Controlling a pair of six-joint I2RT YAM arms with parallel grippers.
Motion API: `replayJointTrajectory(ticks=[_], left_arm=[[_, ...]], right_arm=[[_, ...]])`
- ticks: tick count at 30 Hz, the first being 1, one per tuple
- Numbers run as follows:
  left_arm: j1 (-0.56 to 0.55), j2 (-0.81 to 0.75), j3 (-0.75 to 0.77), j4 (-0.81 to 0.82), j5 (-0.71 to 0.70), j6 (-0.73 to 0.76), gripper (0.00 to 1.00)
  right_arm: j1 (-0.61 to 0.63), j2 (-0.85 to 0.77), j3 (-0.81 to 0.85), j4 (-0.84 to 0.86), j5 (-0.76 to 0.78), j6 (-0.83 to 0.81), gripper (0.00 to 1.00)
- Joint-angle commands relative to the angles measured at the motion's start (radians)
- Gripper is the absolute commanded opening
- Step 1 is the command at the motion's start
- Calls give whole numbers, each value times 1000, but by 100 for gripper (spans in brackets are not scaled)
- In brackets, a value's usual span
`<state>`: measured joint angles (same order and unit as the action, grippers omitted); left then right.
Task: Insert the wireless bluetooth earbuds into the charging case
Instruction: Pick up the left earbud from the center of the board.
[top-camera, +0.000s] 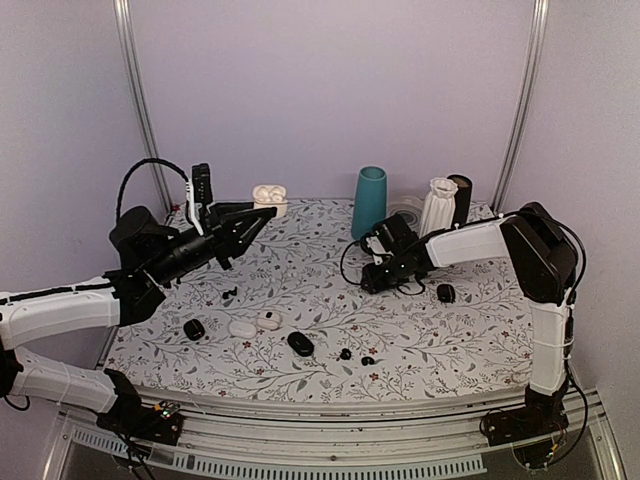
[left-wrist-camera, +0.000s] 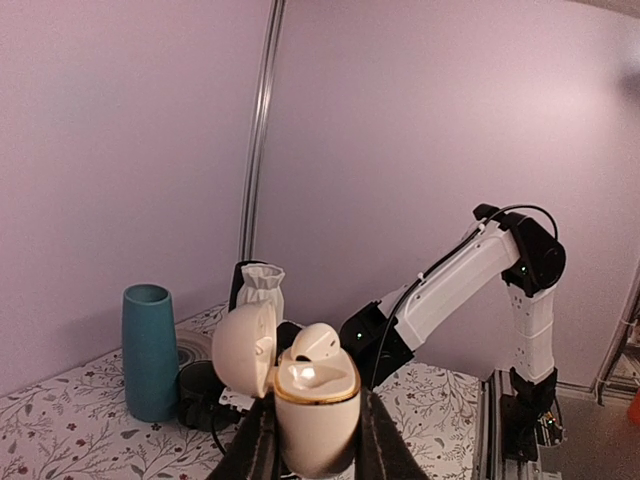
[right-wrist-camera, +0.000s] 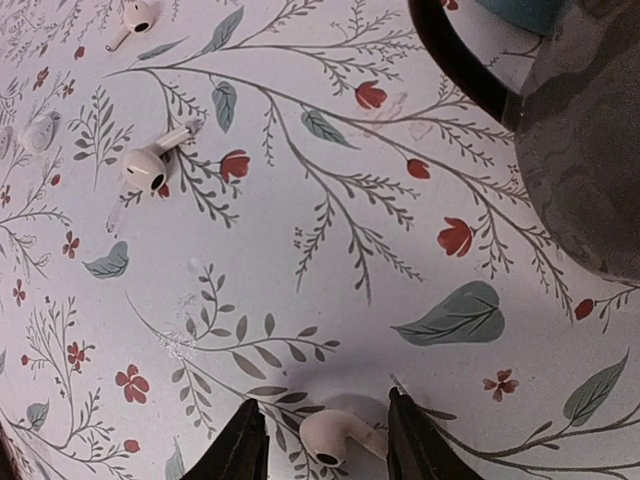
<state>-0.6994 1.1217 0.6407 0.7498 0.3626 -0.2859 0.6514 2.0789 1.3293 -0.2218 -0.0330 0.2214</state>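
Surface: white tabletop (top-camera: 450, 340) printed with leaves and red flowers.
Back centre: teal cylindrical vase (top-camera: 370, 200) and white ribbed vase (top-camera: 437, 205), upright.
Front centre: black oval case (top-camera: 300, 343); just right, two tiny glossy black buds (top-camera: 345, 353).
Front left: white pebble-shaped cases (top-camera: 242, 327).

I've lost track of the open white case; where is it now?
In the left wrist view the open white case is clamped in the left gripper, raised above the table, right of the teal vase.
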Motion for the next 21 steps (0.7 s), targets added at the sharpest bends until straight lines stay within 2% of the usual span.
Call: replayJointTrajectory(ticks=[1, 8, 21], left_arm=[[13, 9, 34, 2, 11, -6, 0], [13, 24, 40, 9, 18, -3, 0], [12, 8, 25, 10, 8, 4, 0]], right_arm=[[12, -13, -17, -56, -64, 47, 41], [39, -44, -57, -27, -82, 114, 40], [29, -2, 41, -120, 30, 164, 40]])
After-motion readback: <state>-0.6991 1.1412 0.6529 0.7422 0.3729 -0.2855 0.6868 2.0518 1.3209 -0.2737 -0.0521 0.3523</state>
